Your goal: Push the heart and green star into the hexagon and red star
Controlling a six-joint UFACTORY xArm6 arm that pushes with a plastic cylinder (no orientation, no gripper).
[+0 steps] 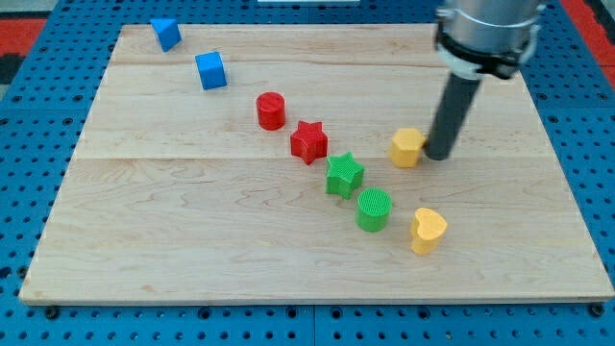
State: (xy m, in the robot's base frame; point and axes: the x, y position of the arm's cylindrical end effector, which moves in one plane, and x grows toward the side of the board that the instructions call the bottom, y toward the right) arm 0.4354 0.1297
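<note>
Wooden board (144, 240), pale, on a blue pegboard. Dark rod coming down from twelve o'clock, tip (438, 156) resting on the wood, gripping nothing, just a bare stick.

Touching or almost touching the tip, at its nine o'clock: yellow hexagon (407, 147). Too close to tell if any gap.

Down at six o'clock from the tip, a bit apart: yellow heart (428, 231), near the board's lower edge. Pointed end turned to about seven o'clock.

Out at eight o'clock from the tip: green star (344, 176). Sitting just beside the red star (308, 141), which lies at the green star's ten o'clock; nearly touching.

Green cylinder (374, 210) squeezed between green star and heart, at the heart's ten o'clock.

Main thing for the next push, as a guess: heart lies below the tip, and the hexagon lies at the heart's twelve o'clock. So tip on the wrong side for now. Needs to go round to the heart's six o'clock side, then shove up toward twelve. Green star needs only a small nudge toward ten o'clock.

Not part of the job: red cylinder (271, 111), and two blue blocks (210, 70) (165, 34) far off at ten o'clock.
</note>
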